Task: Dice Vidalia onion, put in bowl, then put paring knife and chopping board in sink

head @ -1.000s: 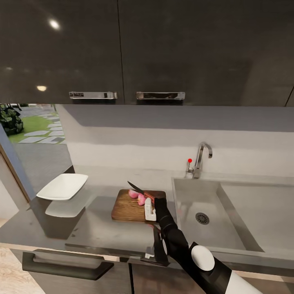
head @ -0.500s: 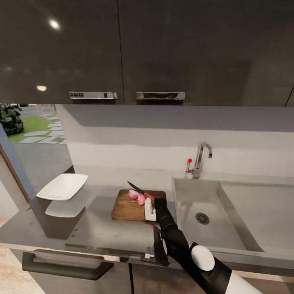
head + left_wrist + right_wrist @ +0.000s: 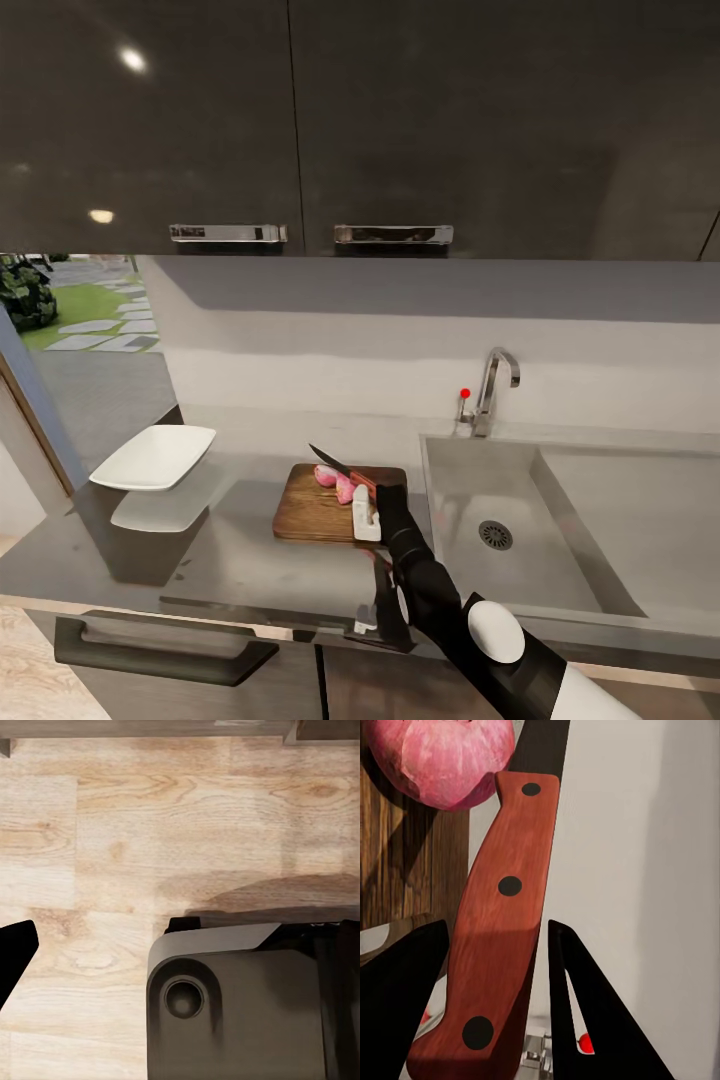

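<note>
Just ahead of your right gripper [image 3: 495,967], clamped on the paring knife [image 3: 499,922], the onion [image 3: 336,481] is lying in pink pieces on the chopping board [image 3: 310,510] (dicing step), needing downward cuts.

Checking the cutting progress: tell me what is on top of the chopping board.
On the chopping board lie pink onion pieces, with the knife held over them by the right gripper. The gripper hides the board's near right corner.
</note>
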Controlling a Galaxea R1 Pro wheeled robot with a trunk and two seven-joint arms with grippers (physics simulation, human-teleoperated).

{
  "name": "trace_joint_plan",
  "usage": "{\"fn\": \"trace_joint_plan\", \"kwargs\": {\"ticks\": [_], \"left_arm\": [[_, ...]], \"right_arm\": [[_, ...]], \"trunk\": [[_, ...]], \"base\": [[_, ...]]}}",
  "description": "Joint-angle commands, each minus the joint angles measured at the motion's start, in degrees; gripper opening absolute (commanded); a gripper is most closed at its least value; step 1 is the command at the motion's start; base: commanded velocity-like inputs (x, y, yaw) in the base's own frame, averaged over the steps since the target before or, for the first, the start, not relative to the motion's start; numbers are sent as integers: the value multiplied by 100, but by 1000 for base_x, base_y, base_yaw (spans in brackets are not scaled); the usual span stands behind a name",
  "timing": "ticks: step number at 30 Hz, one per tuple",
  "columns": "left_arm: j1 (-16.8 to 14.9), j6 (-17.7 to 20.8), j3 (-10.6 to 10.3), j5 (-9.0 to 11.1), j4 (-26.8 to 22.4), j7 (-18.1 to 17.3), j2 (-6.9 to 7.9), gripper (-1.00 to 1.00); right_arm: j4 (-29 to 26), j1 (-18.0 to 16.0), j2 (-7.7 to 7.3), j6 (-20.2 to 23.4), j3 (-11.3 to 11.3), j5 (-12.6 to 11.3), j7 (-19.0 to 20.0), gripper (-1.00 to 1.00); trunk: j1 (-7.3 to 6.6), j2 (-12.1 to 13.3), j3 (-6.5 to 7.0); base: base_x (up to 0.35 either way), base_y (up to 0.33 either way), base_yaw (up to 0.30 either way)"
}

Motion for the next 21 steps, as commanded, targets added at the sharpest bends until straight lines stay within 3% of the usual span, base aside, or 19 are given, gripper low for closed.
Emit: {"fn": "trace_joint_plan", "kwargs": {"ticks": [1,21], "left_arm": [[-11,-31,-23,-47,25,54,-3,100],[-11,-31,-23,-44,25,54,6,100]], "right_arm": [[171,-5,-5,54,26,-101,53,-100],[382,-5,22,54,27,-96,44,-100]], "trunk": [[1,-5,-9],[1,-5,-9]], "base": [[0,0,0],[0,0,0]]}}
